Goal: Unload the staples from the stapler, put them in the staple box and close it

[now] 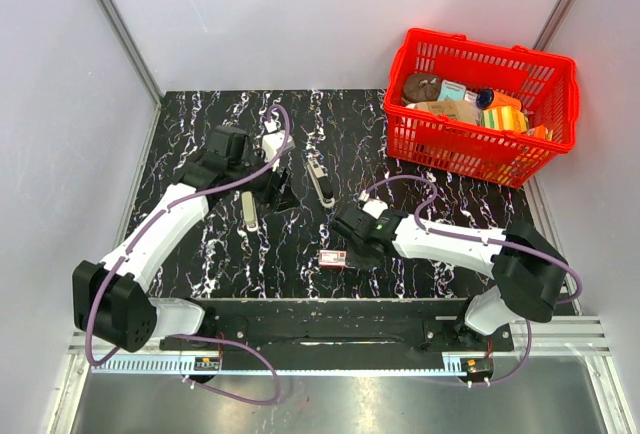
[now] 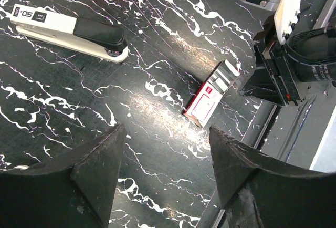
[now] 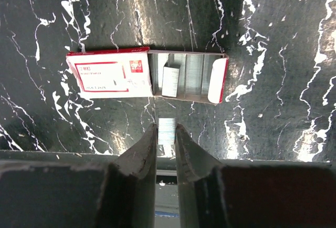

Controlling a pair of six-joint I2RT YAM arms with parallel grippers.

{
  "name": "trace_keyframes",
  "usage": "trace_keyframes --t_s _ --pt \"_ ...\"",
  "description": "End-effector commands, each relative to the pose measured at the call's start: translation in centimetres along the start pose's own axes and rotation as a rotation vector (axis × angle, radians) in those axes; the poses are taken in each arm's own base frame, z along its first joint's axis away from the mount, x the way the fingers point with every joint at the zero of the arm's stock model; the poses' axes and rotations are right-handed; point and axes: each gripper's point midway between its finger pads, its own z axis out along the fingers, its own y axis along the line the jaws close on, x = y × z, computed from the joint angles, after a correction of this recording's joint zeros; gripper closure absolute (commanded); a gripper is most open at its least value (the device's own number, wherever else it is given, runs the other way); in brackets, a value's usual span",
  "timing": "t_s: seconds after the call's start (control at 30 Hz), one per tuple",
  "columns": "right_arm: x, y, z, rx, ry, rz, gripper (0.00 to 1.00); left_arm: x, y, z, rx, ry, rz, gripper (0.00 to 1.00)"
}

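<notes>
Right gripper (image 3: 166, 126) is nearly closed, pinching the staples (image 3: 167, 132), a short ribbed pale-silver strip that fills the narrow gap at the tips. Only the right wrist view shows this; from the top camera the strip is hidden under the gripper body. Left gripper (image 2: 167, 131) is spread wide, nothing between its dark matte fingers, left of centre over the worktop (image 1: 230, 264).

Right wrist view also shows the red-and-white box (image 3: 107, 75) slid open. Its tray (image 3: 191, 75) is pulled out sideways with a loose staple block (image 3: 170, 81) in it. The held strip sits just on the near-edge side of that tray, contact unclear. Metal rail (image 3: 52, 154) of the near edge shows past the fingers.

Left wrist view gives the stapler (image 2: 68, 31): white body, glossy black top at one end, looks closed, lying flat, untouched. Top view puts it mid-worktop, long axis roughly far-to-near. It is on the far side of the box, well apart from the staples and the right gripper. The left gripper is near it, not touching.

Top view alone shows a slim pale strip-shaped object (image 1: 248, 210) left of centre beside the left gripper, identity unclear. It also shows a red plastic mesh basket (image 1: 460, 149) holding items at the far right corner. Worktop is glossy black with white marble veining.
</notes>
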Motion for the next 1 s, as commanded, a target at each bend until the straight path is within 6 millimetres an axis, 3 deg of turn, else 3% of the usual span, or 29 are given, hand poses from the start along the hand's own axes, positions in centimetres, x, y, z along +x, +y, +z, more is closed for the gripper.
trace_keyframes --t_s 0.0,0.33,0.97 --pt "-0.9 -0.7 0.3 0.04 -0.067 0.024 0.96 -0.6 0.0 -0.9 -0.029 -0.031 0.06 0.32" --pt "-0.4 -1.8 1.6 0.079 -0.063 0.006 0.94 -0.7 -0.3 -1.1 -0.018 -0.031 0.059 0.32" --pt "-0.2 -1.6 2.2 0.111 -0.034 -0.031 0.91 -0.9 -1.1 -1.4 -0.001 -0.055 0.076 0.33"
